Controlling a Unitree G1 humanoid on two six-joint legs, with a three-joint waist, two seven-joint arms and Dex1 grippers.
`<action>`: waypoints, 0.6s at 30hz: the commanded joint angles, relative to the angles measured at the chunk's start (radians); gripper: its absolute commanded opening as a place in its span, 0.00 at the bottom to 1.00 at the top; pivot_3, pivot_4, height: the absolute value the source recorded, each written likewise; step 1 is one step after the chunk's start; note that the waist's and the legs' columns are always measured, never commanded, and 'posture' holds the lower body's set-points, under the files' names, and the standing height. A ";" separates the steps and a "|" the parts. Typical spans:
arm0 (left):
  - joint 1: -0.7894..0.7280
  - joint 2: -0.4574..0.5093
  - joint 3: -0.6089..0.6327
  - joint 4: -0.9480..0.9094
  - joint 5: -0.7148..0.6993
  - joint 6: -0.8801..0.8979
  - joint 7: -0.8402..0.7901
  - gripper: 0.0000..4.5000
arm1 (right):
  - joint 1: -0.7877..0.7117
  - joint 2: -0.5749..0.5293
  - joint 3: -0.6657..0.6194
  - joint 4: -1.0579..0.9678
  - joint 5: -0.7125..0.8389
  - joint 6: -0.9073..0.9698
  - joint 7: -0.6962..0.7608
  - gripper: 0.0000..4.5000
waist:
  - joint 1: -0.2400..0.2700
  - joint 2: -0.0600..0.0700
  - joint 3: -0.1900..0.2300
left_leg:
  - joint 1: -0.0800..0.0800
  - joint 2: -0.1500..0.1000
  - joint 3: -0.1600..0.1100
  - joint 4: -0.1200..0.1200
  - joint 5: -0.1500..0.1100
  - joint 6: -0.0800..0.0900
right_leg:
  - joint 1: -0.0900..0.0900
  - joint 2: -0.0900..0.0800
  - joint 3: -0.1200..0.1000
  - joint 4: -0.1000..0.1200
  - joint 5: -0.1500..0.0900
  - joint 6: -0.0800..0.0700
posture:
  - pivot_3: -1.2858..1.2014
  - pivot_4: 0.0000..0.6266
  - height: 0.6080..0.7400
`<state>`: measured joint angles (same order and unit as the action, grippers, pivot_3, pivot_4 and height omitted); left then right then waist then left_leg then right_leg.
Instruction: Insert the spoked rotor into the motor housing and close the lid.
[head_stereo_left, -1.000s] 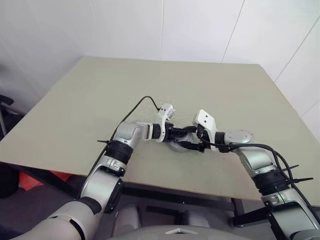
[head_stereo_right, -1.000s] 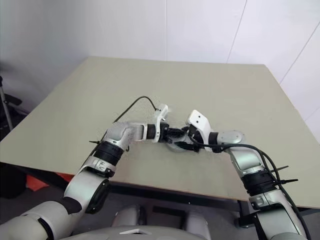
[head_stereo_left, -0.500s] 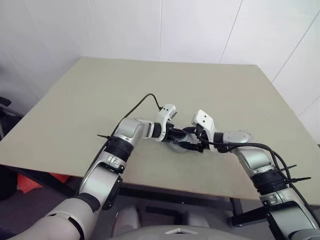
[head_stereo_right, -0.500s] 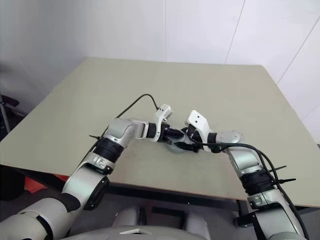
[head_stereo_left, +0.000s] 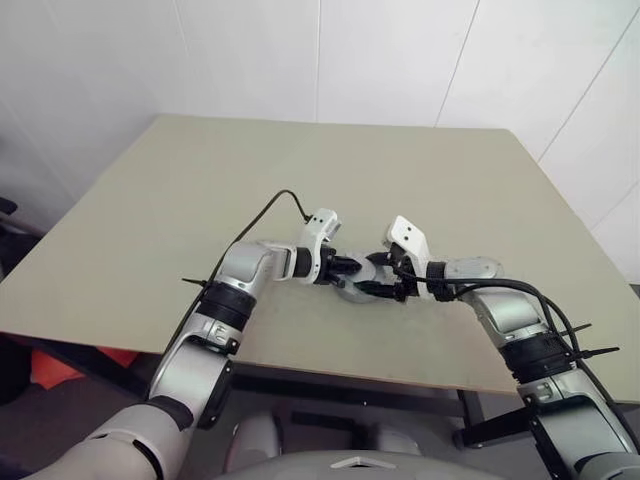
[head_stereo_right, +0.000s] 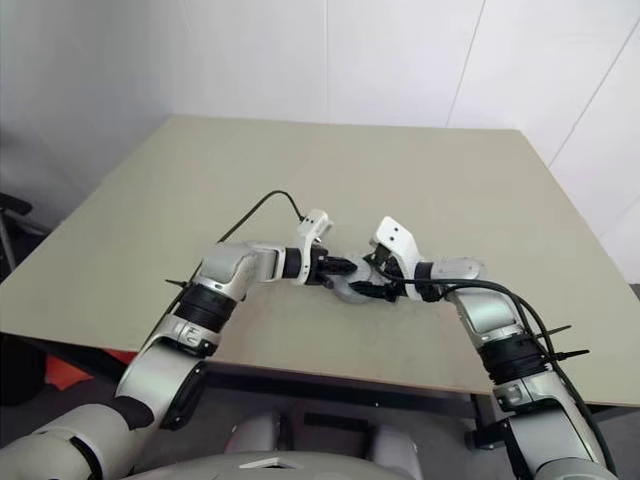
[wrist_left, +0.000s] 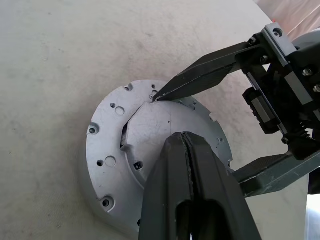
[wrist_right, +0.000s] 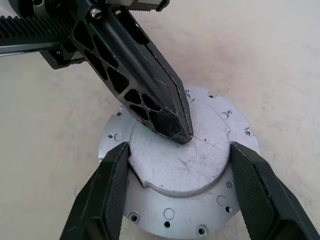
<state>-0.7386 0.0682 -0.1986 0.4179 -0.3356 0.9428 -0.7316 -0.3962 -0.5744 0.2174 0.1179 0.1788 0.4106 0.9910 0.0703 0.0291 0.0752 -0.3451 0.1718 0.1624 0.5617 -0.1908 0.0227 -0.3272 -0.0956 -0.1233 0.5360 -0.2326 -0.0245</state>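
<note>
We are pressing down with the left gripper (wrist_right: 182, 134), its two black fingers closed flat together with nothing between them, the joined tip resting on the plain grey outer face of the lid (wrist_right: 175, 160). The right gripper (wrist_right: 175, 192) is spreading wide around that lid, one finger at each side of its raised round edge; whether the pads are actually touching the rim we cannot tell.

The lid is sitting on the motor housing (wrist_left: 107, 145), whose silver-grey flange with its ring of small holes is lying flat on the table (head_stereo_left: 150, 230), near the front edge. The spoked rotor is hidden; we are judging it already inside, under the lid.

Risks as we are reading them:
- The left tip is bearing near the middle of the lid, but a push off-centre could tip the lid and jam it crooked.
- In the left wrist view the lid's notched edge looks slightly out of line with the housing; forcing it could bind.
- Closing the right fingers unevenly could slide the whole housing across the table.
</note>
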 joint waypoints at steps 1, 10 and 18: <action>0.001 -0.004 -0.014 0.067 0.029 0.014 0.026 0.00 | 0.000 -0.051 -0.027 -0.065 0.001 0.001 0.025 0.97 | 0.002 -0.006 0.002 | 0.000 -0.002 0.003 -0.002 0.000 0.000 | -0.001 0.000 0.008 0.006 0.000 0.000 | 0.52 0.00 1.00; -0.023 -0.013 -0.015 0.099 0.036 0.001 0.013 0.00 | -0.007 -0.211 -0.110 -0.250 0.040 0.019 0.093 0.99 | 0.026 -0.010 -0.002 | -0.007 -0.010 0.010 -0.006 0.007 0.006 | -0.027 -0.012 0.012 0.016 0.003 0.004 | 0.52 0.00 1.00; -0.035 -0.019 -0.011 0.122 0.036 -0.011 0.007 0.00 | -0.136 -0.254 -0.198 -0.073 0.094 0.333 0.037 0.99 | 0.033 -0.014 -0.005 | -0.004 -0.020 0.011 0.004 -0.007 0.014 | -0.036 -0.011 0.043 0.055 0.009 -0.001 | 0.52 0.00 1.00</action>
<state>-0.7951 0.0433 -0.1819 0.4944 -0.3298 0.9105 -0.7360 -0.5103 -0.8192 0.0478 0.0311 0.2492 0.7020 1.0393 0.1029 0.0146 0.0699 -0.3500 0.1525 0.1733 0.5646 -0.1972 0.0363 -0.3647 -0.1056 -0.0807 0.5905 -0.2238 -0.0263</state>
